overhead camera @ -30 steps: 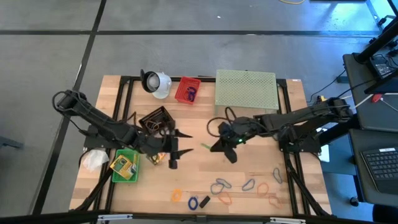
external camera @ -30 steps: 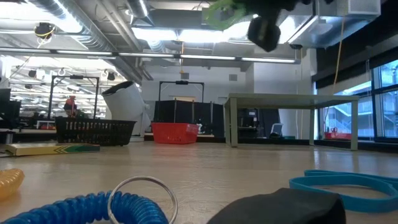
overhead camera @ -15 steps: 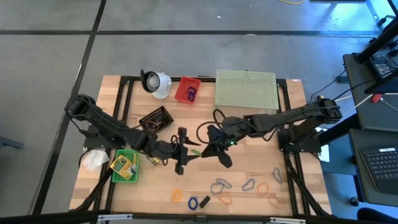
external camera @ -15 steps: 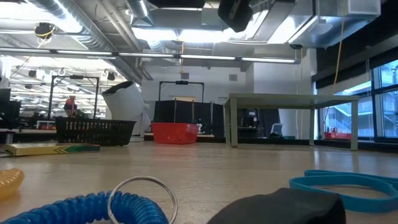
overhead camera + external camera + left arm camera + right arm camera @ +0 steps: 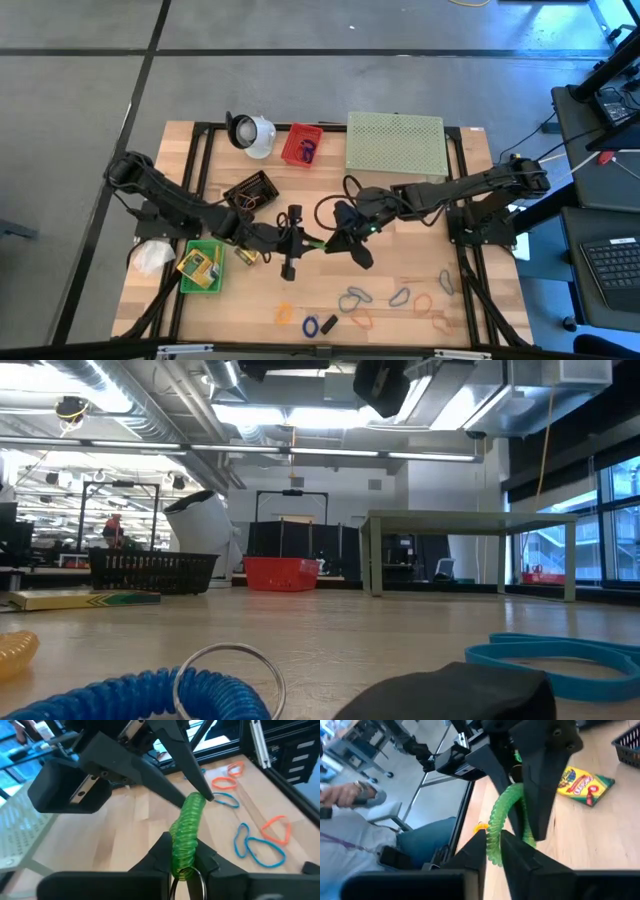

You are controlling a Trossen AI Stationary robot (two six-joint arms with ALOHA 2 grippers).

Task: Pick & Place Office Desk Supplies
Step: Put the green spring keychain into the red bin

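Gripping one green coil (image 5: 187, 833) end each, left gripper (image 5: 182, 865) and right gripper (image 5: 493, 851), fingertips half hidden.

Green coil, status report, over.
Left tool shut on the green spiral plastic coil. Right tool gripping its other end, mid-table handover. Coil between them.

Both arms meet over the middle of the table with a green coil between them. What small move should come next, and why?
Probably the right end effector should open fully and back away. The green spiral coil sits between the left end effector's closed fingers, while the right one's fingers also flank it, so this looks like a handover.
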